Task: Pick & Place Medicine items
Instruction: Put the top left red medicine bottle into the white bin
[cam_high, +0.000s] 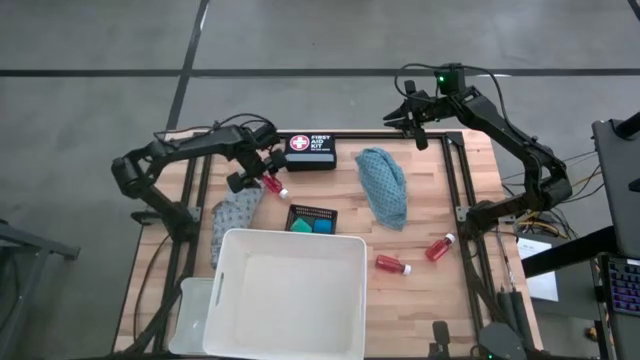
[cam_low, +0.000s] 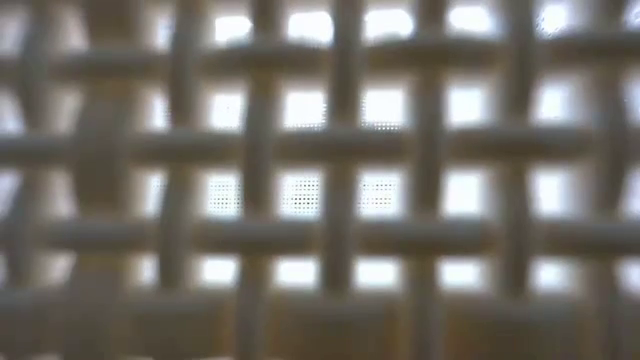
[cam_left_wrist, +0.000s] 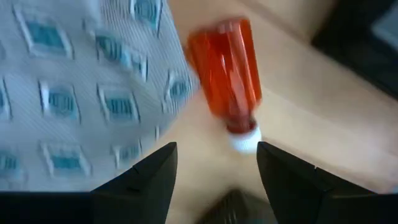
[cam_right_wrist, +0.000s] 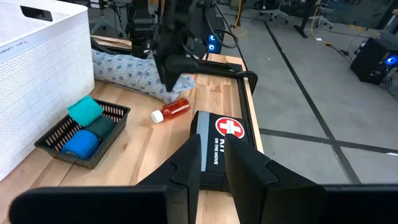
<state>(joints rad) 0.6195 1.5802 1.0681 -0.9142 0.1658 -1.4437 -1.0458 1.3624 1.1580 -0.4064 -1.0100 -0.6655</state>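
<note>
Wooden worktop (cam_high: 440, 300), upper left: left pincer (cam_high: 258, 176) open above a red bottle (cam_high: 272, 185) beside the grey patterned cloth (cam_high: 236, 213). Upper right, right pincer (cam_high: 415, 118) nearly closed, empty.

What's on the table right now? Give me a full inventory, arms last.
red bottles: three, red with white caps; one by the left claw, two on the right half of the table
patterned cloth: one, grey, left of the mesh tray
teal cloth: one, right of centre
mesh tray: one, black, centre, holding blue and green bandage rolls
white tub: one, near edge
first aid kit: one, black, far edge
left claw: open, over the nearest red bottle
right claw: nearly closed, empty, raised at the far right corner
</note>
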